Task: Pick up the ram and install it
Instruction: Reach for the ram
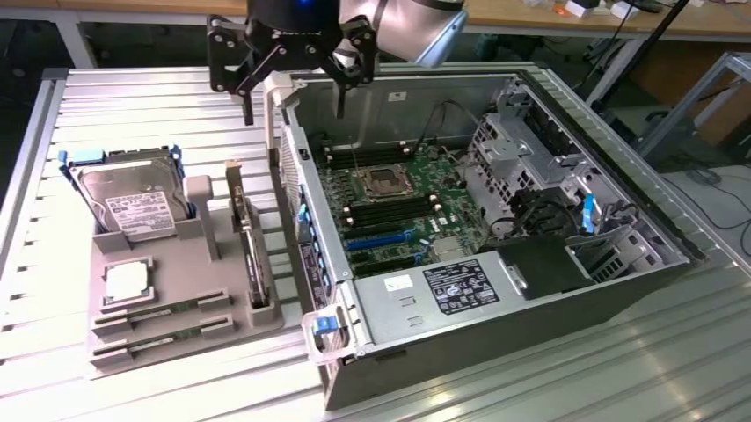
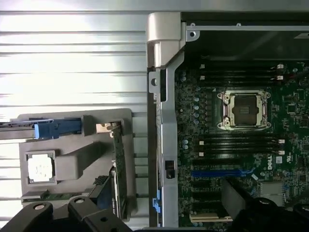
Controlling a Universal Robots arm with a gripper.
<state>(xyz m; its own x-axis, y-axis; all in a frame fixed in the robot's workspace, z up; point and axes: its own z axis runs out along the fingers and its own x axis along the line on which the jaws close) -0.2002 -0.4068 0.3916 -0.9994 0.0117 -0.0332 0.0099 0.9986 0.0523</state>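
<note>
Exterior view: high and oblique, at middle distance, looking down over the slatted bench (image 1: 94, 97), with the grey parts tray (image 1: 176, 294) on the exterior view's left and the open computer case (image 1: 528, 290) beside it. Wrist view: from above my gripper (image 1: 295, 114), straight down, nearer. Both views share the parts tray, case wall (image 2: 166, 121) and processor socket (image 1: 384, 181).

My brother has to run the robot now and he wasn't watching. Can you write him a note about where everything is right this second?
Gripper: open and holding nothing, up above the back corner of the computer case.
Ram: lying in the gray tray beside the case, close to the silver chip. The gripper is nowhere near it.
Done: nothing that shows. The ram is not picked up yet.
Left: the whole job, picking up the ram and fitting it into the long black slots on the board, which look empty.
</note>
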